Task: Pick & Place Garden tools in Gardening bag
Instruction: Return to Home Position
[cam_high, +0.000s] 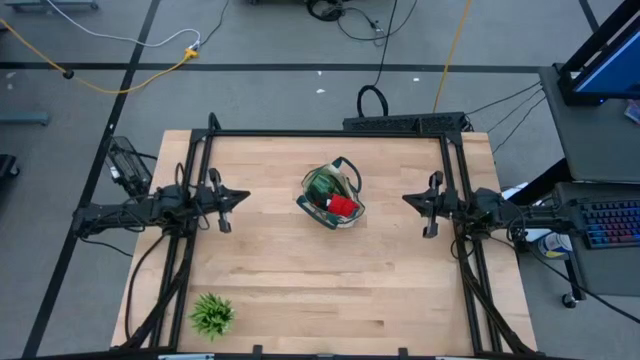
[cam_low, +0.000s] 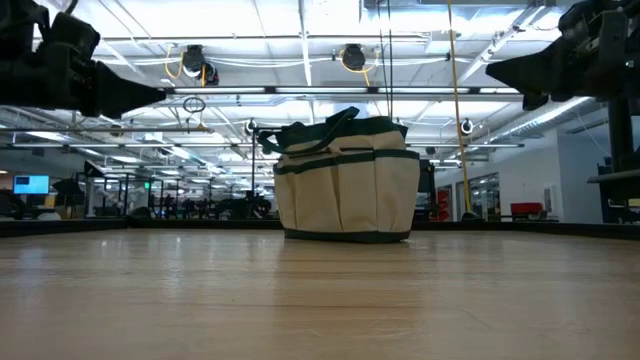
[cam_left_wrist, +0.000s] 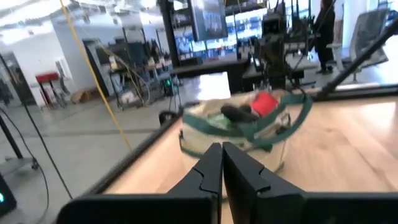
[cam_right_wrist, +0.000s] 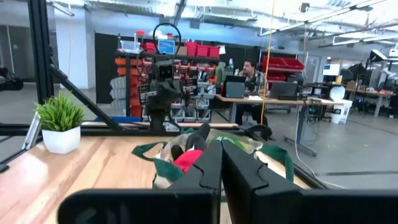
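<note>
High view: gardening bag (cam_high: 332, 197) sits on the table (cam_high: 300, 290), about midway between the two arms. Inside it, red glove (cam_high: 344, 206) lies on top of the contents, on the right-arm side; green stuff fills the other half, can't tell which tools. On the bag's left-arm side the left gripper (cam_high: 243, 197) hangs well apart from it, tips aimed at it, carrying nothing. Opposite, the right gripper (cam_high: 407, 199) mirrors that: well apart from the bag, aimed at it, empty. Left wrist view: fingers pressed flat together, just a thin seam between them, nothing clamped; bag dead ahead of the tips, dark green loops draped over its opening, a black tool handle (cam_left_wrist: 239, 113) lying just beside the glove. Right wrist view: same story, fingers closed on each other, no load; glove shows in the bag mouth just past the tips, with a dark tool end (cam_right_wrist: 199, 134) poking up next to it. Low view: bag stands upright on the wood, pockets on the facing side, loops flopped over its top; both arm ends sit higher than the bag, one on each side of it. Far from the bag, at the table corner on the left-arm side, stands the spiky green plant (cam_high: 211, 314) in a white pot. Well beyond the bag, a person (cam_right_wrist: 249, 70) sits at a desk in the room.
</note>
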